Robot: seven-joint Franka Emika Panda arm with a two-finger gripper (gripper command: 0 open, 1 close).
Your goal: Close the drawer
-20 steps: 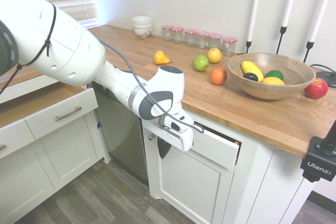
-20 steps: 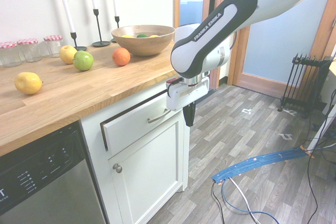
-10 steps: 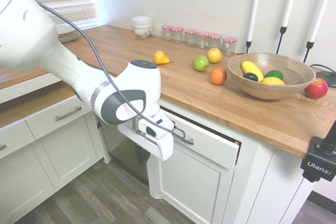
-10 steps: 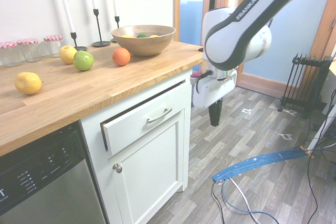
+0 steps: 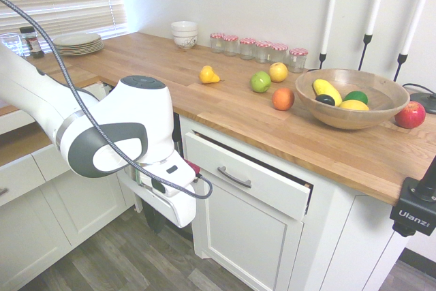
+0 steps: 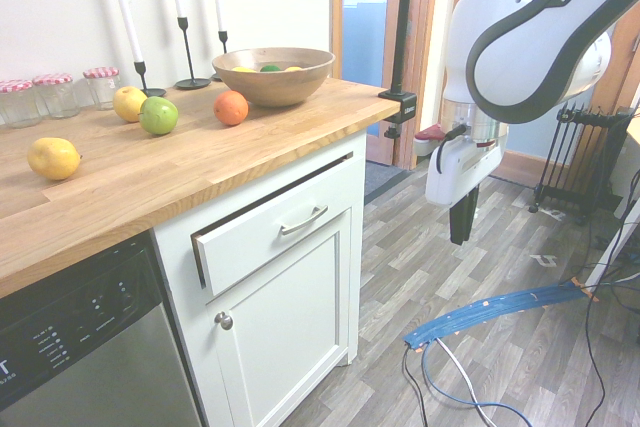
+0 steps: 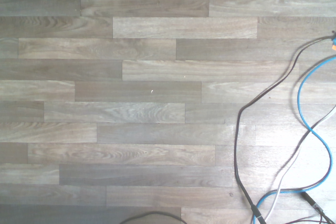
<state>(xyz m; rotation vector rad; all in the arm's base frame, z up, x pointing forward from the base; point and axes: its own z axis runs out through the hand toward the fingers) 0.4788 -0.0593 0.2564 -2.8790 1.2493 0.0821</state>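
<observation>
The drawer (image 5: 262, 187) has a white front and a curved silver bar handle (image 5: 234, 177). It sits under the wooden countertop (image 5: 320, 144) and stands slightly ajar, with a dark gap along its top and side. The second exterior view shows the drawer (image 6: 262, 237) and its handle (image 6: 303, 220) with the same narrow gap. My gripper (image 6: 462, 239) hangs over the floor, well away from the drawer front, pointing down. Its dark fingers are shut with nothing between them. In the first exterior view the arm's wrist (image 5: 167, 192) covers most of the gripper. The wrist view holds floor planks (image 7: 147, 93), cables and the foot of a white cabinet.
A cabinet door with a round knob (image 6: 224, 320) sits below the drawer, and a dishwasher (image 6: 80, 347) is beside it. The countertop carries a wooden fruit bowl (image 5: 351, 110), loose fruit, jars (image 5: 259, 49), candlesticks and plates (image 5: 76, 42). Cables (image 7: 310, 129) lie on the floor.
My arm has swung away from the drawer front, out over the floor. The drawer has stayed ajar by the same small gap.
</observation>
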